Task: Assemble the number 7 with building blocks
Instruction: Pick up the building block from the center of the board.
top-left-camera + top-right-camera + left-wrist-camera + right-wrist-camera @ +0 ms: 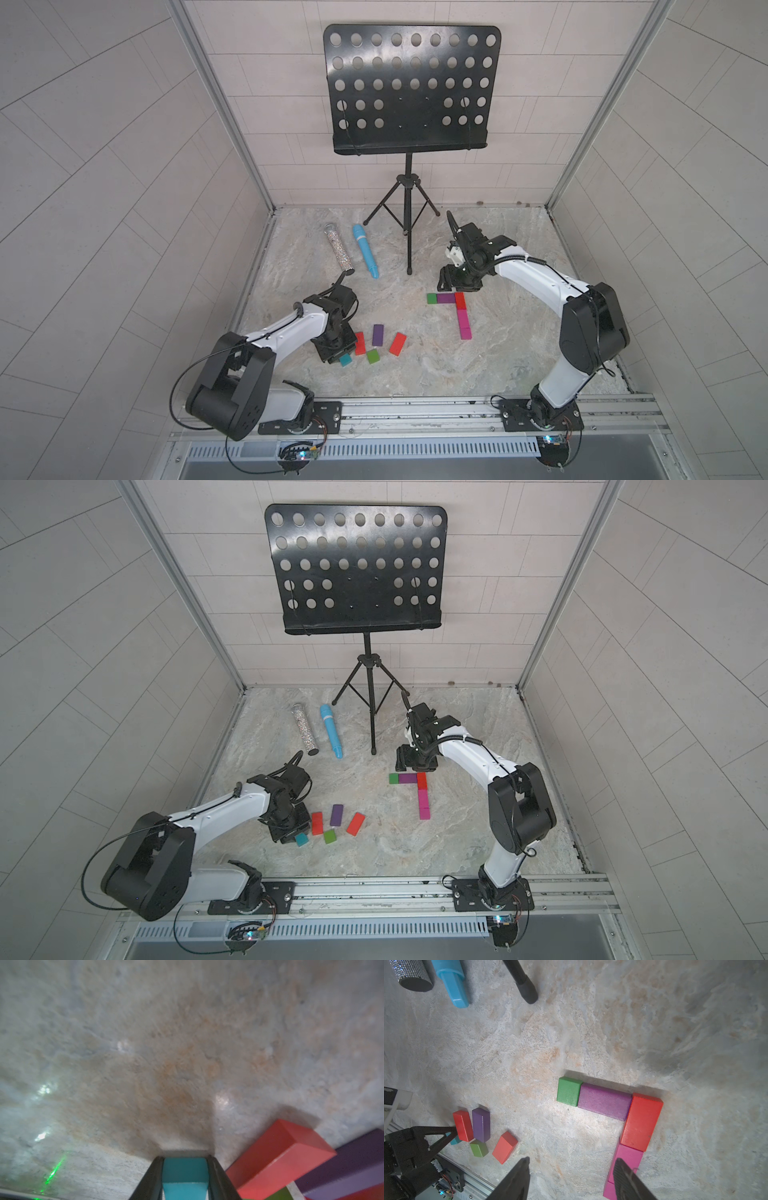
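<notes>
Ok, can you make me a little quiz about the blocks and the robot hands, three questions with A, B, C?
1. Where is the green square of the 7 shape?
A. at the end of the top bar, touching the purple block
B. at the foot of the stem
C. apart from every other block

2. How many red blocks lie loose near the left gripper?
A. one
B. two
C. four

3. What is the left gripper doing?
A. wide open on nothing
B. shut on the teal block
C. shut on a red block

Answers:
1 A: both top views show it against the purple block's end.
2 B: two red rectangles lie in the loose group.
3 B: the left wrist view shows teal between the fingers.
</notes>
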Action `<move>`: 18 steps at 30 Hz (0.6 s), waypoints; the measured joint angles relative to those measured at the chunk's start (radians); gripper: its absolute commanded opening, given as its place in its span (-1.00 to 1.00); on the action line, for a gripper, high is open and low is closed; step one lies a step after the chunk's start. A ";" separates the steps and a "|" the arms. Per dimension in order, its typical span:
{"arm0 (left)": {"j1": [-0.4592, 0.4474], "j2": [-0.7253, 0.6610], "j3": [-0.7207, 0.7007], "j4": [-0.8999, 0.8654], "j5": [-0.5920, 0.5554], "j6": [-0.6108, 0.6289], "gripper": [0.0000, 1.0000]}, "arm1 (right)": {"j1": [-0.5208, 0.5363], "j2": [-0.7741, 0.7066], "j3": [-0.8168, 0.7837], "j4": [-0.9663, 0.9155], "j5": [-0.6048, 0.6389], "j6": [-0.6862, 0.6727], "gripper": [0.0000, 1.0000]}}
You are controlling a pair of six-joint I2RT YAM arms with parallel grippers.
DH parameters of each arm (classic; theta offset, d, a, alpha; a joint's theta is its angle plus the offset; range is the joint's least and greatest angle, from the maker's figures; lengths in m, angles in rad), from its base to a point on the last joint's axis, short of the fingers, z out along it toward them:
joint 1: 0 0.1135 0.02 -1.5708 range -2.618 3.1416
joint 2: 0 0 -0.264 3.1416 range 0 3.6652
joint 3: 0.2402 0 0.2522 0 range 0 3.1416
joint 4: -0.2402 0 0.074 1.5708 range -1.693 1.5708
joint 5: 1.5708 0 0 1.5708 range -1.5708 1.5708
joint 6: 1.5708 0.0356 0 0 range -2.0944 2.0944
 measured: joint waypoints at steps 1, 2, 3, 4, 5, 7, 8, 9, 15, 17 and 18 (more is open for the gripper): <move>0.000 0.000 0.001 -0.002 -0.002 0.001 -0.37 | -0.001 0.005 0.004 0.000 0.000 0.000 0.33; 0.000 -0.001 0.002 -0.005 -0.005 0.003 -0.38 | -0.002 0.011 0.008 -0.001 -0.001 0.000 0.33; 0.000 -0.002 0.006 -0.013 -0.008 0.006 -0.39 | -0.002 0.018 0.013 -0.002 -0.003 0.000 0.33; 0.000 -0.003 0.011 -0.019 -0.010 0.008 -0.40 | -0.002 0.022 0.018 -0.003 -0.005 0.000 0.33; 0.000 -0.003 0.022 -0.029 -0.012 0.010 -0.40 | -0.002 0.028 0.025 -0.004 -0.007 0.000 0.32; 0.000 -0.003 0.052 -0.045 -0.016 0.018 -0.40 | -0.002 0.041 0.041 -0.005 -0.013 -0.001 0.29; 0.000 -0.003 0.072 -0.056 -0.019 0.023 -0.40 | -0.002 0.048 0.051 -0.005 -0.015 -0.004 0.28; 0.001 -0.003 0.096 -0.068 -0.024 0.028 -0.40 | -0.002 0.053 0.061 -0.005 -0.017 -0.008 0.28; 0.020 0.031 0.333 -0.175 -0.093 0.120 -0.39 | 0.023 0.062 0.141 -0.024 0.000 -0.069 0.28; 0.026 0.087 0.443 -0.204 -0.122 0.182 -0.39 | 0.030 0.074 0.168 -0.027 0.002 -0.081 0.27; 0.028 0.126 0.502 -0.214 -0.133 0.222 -0.40 | 0.034 0.083 0.177 -0.027 0.003 -0.084 0.27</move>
